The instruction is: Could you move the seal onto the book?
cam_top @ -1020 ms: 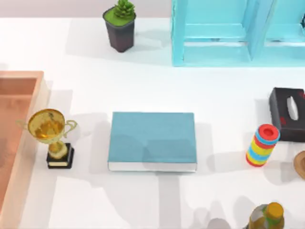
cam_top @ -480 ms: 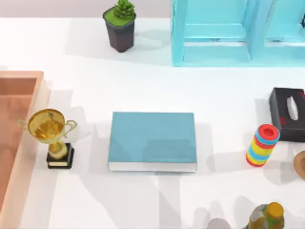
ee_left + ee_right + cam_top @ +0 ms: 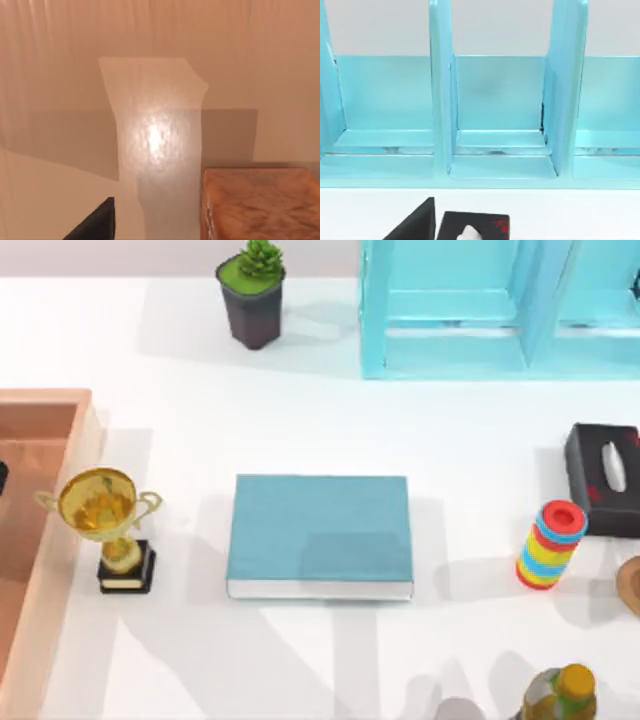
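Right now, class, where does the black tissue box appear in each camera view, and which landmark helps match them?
Top view: the tissue box sits at the right edge.
Right wrist view: it lies before the light-blue shelf.
Left wrist view: faces the peach tray floor instead.
Shared landmark: the light-blue shelf.

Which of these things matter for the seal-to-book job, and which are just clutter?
Job: apparent seal, an orange block; book; left gripper beside the block.
Clutter: tray, trophy, potted plant, shelf, tissue box, ring stack, bottle.
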You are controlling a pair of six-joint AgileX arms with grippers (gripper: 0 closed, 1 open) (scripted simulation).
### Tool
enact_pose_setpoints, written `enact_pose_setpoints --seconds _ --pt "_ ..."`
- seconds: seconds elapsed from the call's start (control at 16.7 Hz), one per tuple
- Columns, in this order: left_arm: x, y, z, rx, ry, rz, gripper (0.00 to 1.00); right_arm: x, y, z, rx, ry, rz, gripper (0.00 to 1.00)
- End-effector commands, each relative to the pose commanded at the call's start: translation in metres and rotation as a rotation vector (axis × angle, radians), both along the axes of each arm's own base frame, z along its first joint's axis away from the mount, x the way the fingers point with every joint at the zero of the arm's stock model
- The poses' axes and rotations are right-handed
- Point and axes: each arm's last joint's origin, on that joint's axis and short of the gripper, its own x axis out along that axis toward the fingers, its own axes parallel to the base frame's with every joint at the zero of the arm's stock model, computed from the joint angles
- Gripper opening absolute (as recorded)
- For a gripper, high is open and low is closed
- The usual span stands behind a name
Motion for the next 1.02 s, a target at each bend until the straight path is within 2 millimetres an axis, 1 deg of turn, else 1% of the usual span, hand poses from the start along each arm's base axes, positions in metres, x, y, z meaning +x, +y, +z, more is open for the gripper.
enact_pose_setpoints --seconds 0.18,0.42,1.02 --pt "-0.0042 0.0016 -0.0027 0.001 -0.005 -0.001 1.00 0.0000 0.0000 0.0000 0.000 0.000 0.000 1.00" --pt "-0.0042 0.0016 -0.0027 0.001 -0.005 -0.001 1.00 0.0000 0.0000 0.0000 0.000 0.000 0.000 1.00" --pt "-0.0042 0.0016 -0.0027 0.001 -0.005 -0.001 0.25 0.0000 0.0000 0.0000 0.000 0.000 0.000 1.00"
